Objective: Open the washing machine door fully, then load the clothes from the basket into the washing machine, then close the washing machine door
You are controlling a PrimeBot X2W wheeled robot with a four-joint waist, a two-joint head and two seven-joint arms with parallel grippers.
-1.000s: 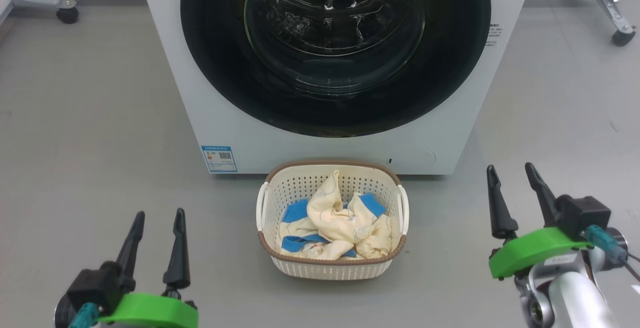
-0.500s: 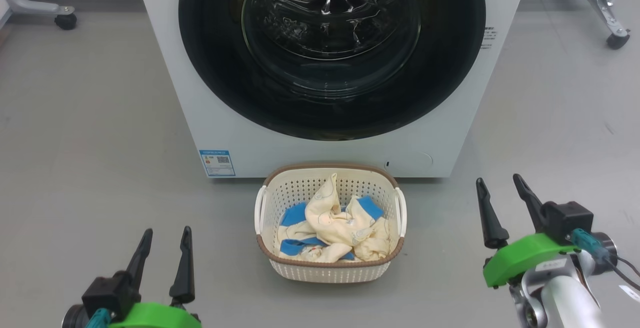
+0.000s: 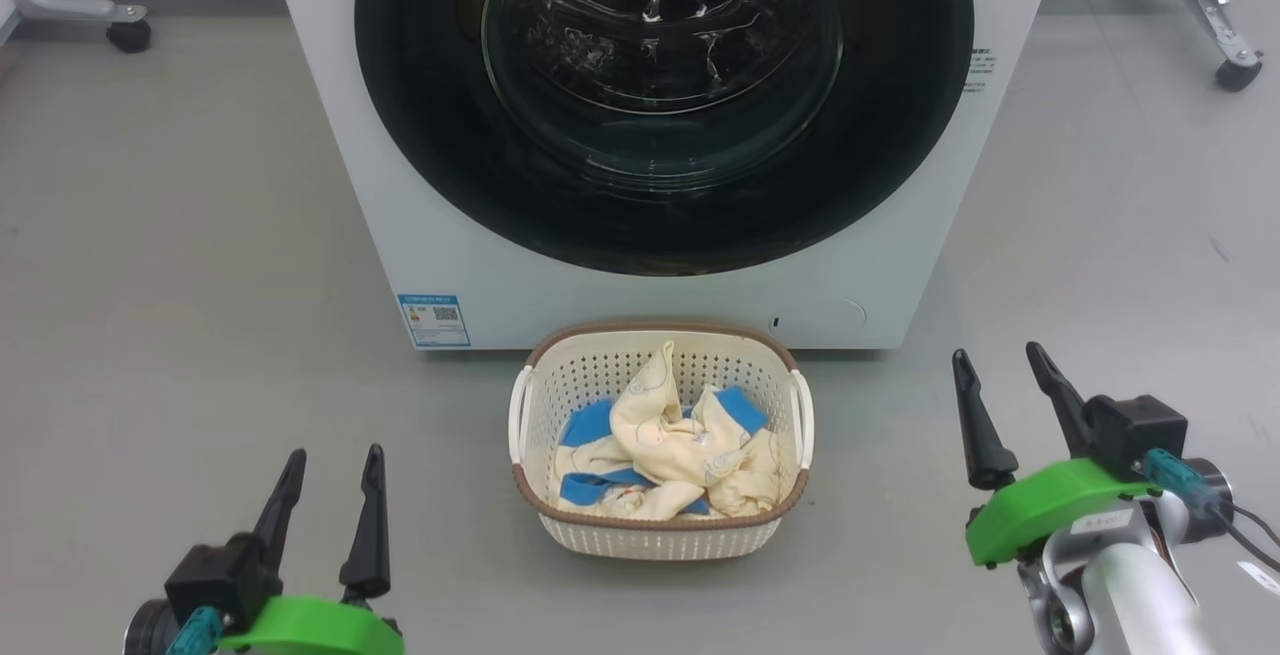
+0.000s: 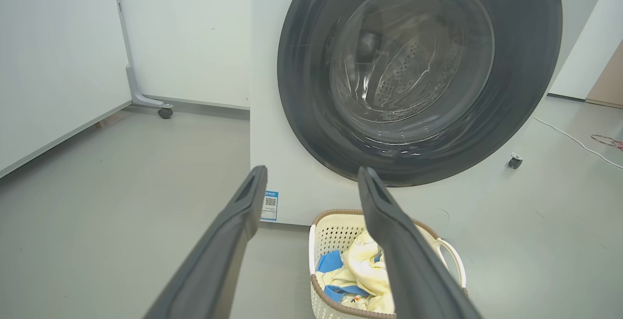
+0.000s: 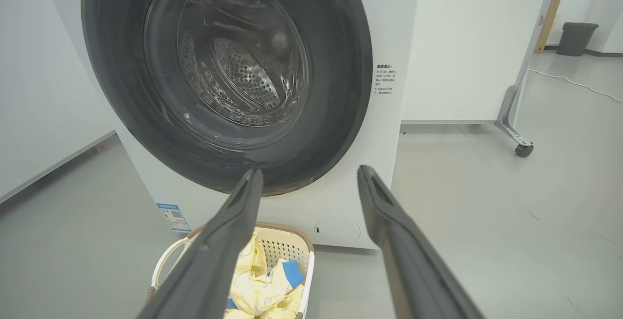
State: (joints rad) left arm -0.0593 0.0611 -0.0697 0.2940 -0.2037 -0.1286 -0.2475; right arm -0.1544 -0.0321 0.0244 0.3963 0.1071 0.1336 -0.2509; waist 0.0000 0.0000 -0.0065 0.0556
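Jaws fully parted and empty, the left gripper [image 3: 336, 453] and right gripper [image 3: 997, 351] flank the small cream perforated plastic basket [image 3: 660, 540] of cream-yellow and blue clothes [image 3: 665, 445], set for loading just before the big white washing machine [image 3: 480, 275], whose round black-rimmed glass door [image 3: 420, 135] is shut, likely the first job

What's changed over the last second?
The left gripper and right gripper both slid slightly down the head view, toward its bottom edge, open and empty throughout. The washing machine door remains shut, and the clothes lie untouched in the basket.
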